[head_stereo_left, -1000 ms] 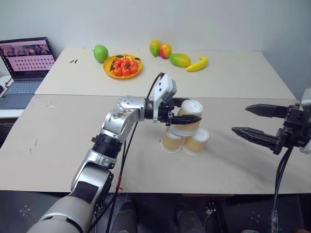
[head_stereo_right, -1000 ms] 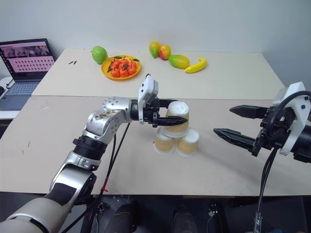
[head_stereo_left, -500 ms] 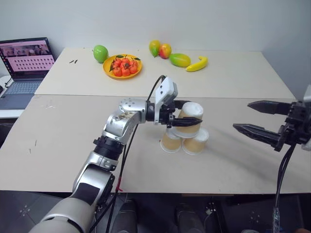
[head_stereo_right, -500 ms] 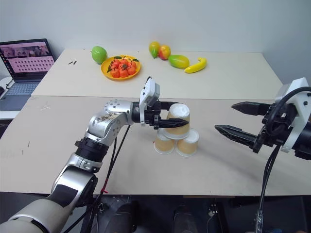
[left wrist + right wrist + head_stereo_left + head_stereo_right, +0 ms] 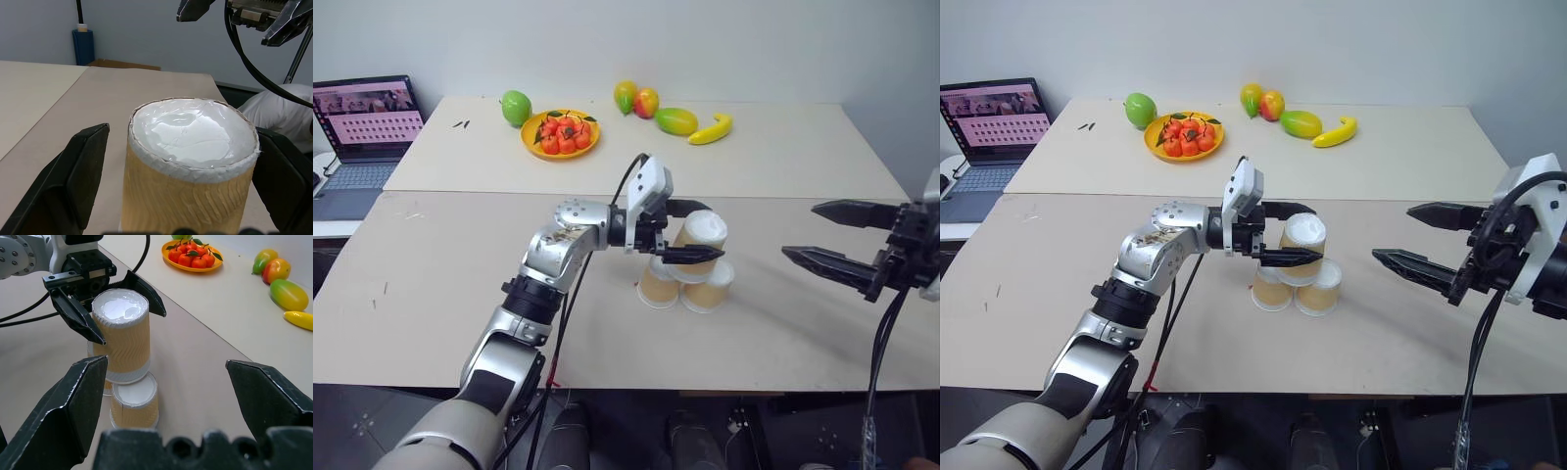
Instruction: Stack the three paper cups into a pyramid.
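**Third cup sits atop the two base cups, left end effector spread around it**

Three tan paper cups stand upside down near the middle of the front table (image 5: 431,294). Two of them form the base, side by side and touching: the left base cup (image 5: 656,286) and the right base cup (image 5: 709,286). The top cup (image 5: 699,241) rests on their white bases, bridging the pair, and leans a little toward the robot's right rather than standing quite square.

The left end effector (image 5: 690,231) reaches in level from the robot's left, its two black fingers on either side of the top cup. The jaws stand apart; in the left wrist view a clear gap shows between one finger (image 5: 73,166) and the cup's corrugated wall, so nothing is gripped.

The right end effector (image 5: 837,238) hovers above the table well to the right of the stack, pointing toward it, its jaws wide apart and holding nothing.

On the rear table sit a yellow plate of red fruit (image 5: 560,134), a green apple (image 5: 516,107), two red-and-green mangoes (image 5: 636,99), a green mango (image 5: 675,120) and a banana (image 5: 711,129). An open laptop (image 5: 362,137) stands on a separate surface at the far left.
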`<state>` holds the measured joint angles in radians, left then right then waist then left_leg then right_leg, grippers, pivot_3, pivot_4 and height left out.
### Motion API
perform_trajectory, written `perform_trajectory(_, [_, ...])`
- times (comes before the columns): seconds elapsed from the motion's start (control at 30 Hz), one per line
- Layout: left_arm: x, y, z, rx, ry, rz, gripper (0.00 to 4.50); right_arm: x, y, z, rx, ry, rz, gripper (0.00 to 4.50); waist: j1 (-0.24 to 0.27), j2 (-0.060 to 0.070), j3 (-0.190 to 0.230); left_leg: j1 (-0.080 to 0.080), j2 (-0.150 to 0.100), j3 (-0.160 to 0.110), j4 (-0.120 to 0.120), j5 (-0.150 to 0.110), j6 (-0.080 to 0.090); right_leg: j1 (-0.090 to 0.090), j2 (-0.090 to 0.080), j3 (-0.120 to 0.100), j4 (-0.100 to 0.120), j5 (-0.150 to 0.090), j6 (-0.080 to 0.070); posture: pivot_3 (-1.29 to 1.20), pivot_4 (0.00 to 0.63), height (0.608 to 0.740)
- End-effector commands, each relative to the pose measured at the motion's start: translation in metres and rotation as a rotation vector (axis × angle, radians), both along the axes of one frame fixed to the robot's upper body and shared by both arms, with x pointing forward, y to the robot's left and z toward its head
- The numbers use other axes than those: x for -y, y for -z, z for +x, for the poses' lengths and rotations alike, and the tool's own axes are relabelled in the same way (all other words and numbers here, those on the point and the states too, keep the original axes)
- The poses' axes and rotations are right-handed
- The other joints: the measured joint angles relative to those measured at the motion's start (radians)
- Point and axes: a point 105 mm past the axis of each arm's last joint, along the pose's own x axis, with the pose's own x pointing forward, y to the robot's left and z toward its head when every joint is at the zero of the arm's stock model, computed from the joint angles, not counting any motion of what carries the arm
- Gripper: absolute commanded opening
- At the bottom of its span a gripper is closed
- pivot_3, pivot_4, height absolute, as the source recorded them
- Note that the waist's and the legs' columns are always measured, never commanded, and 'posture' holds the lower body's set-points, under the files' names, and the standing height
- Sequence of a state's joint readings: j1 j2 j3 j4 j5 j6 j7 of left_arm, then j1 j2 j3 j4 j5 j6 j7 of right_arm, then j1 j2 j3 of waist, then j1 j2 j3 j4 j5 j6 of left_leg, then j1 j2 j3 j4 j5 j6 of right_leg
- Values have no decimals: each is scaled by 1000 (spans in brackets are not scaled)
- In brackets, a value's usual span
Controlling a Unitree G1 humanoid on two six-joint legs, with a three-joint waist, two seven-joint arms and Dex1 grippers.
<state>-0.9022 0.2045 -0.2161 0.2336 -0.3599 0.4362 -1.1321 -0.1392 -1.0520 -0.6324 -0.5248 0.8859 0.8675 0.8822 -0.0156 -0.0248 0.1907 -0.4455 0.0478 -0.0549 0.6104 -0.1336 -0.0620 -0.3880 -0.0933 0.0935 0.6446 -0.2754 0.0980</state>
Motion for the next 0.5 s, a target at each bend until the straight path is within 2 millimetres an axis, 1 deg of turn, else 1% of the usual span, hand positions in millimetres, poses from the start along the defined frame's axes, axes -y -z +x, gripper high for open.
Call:
perform_trajectory(0.03, [-1,-9,-9,18,41,-26,4472,-2,-8,1,52,-15,-8,4500,0,0,0,0,0,0,0,0,0,0,0,0,0,0,0,0,150,732])
perform_trajectory(0.1, [-3,-9,-10,16,42,-27,4472,-4,-9,3,58,-18,-7,4500,-2,0,0,0,0,0,0,0,0,0,0,0,0,0,0,0,150,732])
perform_trajectory(0.17, [-4,-14,-10,20,39,-39,4472,-5,-10,5,63,-22,-5,4500,-2,0,0,0,0,0,0,0,0,0,0,0,0,0,0,0,150,732])
perform_trajectory(0.37, [-7,-46,-4,98,-1,-116,4472,-5,-9,7,64,-28,-2,4500,0,0,0,0,0,0,0,0,0,0,0,0,0,0,0,0,150,732])
perform_trajectory(0.47, [-8,-57,-2,125,-16,-136,4472,-4,-9,7,65,-29,-2,4500,1,0,0,0,0,0,1,0,0,0,0,0,0,0,0,0,150,732])
perform_trajectory(0.5, [-9,-65,-1,142,-27,-153,4472,-5,-9,8,65,-32,0,4500,1,0,0,0,0,0,0,0,0,0,0,0,0,0,0,0,150,732])
